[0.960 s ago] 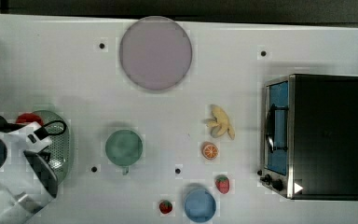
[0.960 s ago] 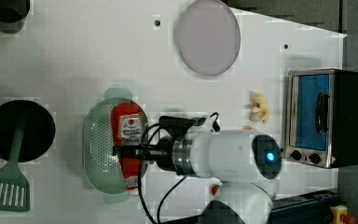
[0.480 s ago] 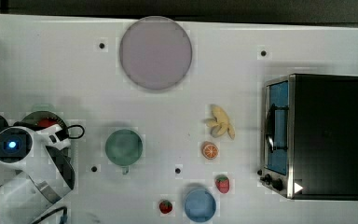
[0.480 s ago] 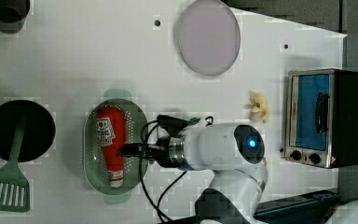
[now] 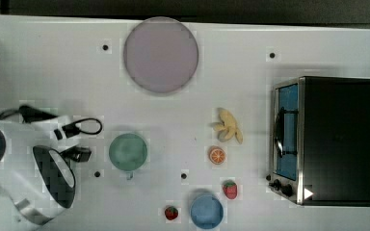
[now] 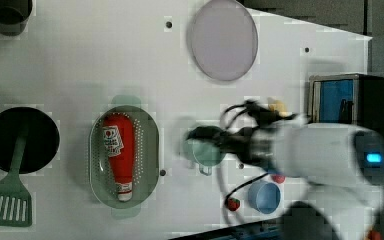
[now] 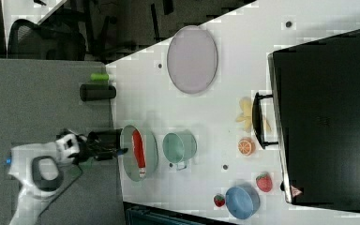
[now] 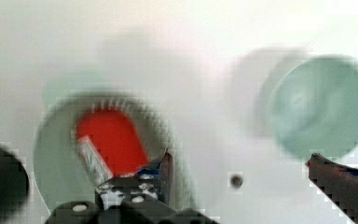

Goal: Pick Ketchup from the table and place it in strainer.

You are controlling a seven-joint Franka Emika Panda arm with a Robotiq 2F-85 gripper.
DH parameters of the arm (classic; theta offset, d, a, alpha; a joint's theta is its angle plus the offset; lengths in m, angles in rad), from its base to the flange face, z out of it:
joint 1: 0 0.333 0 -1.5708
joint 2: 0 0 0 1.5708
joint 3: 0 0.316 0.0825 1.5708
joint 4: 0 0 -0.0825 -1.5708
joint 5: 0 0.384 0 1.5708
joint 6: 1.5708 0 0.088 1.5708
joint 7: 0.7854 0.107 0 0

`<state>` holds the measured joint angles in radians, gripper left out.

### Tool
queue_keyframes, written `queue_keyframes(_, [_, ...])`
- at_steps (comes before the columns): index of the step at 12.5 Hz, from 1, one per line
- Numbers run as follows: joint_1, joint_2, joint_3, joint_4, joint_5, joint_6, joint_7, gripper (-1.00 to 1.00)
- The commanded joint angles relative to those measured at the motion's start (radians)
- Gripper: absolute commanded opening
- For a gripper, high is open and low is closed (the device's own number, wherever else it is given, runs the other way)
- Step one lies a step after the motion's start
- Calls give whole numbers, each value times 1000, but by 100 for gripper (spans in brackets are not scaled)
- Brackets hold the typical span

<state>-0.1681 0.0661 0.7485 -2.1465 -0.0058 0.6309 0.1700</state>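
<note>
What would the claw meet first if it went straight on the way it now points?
Most likely the bare table, near the small dark dot between the strainer and the green cup: the open claw frames that gap in the wrist view. Depth is unclear.

Bottle (image 6: 119, 152): laid lengthwise in the strainer (image 6: 147, 150), cap end toward the left view's bottom.
Pan (image 6: 40, 140): set at the left view's left of the strainer, apart from it; a spatula (image 6: 7, 200) is rested across its rim.
Cup (image 6: 205, 152): placed at the left view's right of the strainer.
Plate (image 5: 160, 55): located toward the top view's upper edge.
Oven (image 5: 337, 139): positioned at the top view's right, the banana (image 5: 229, 127) and orange slice (image 5: 217, 155) beside it.
Bowl (image 5: 206, 211): found between two strawberries (image 5: 230, 189).
</note>
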Motion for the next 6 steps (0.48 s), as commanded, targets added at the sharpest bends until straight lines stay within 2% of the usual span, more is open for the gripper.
queue_keyframes(1, [-125,-132,-78,49,3,-123,55,100])
queue_keyframes(3, [-156,-208,-176,72,9,-201,55,100])
queue_keyframes(6, [-162,-258,-339,128,54,-308,54,100])
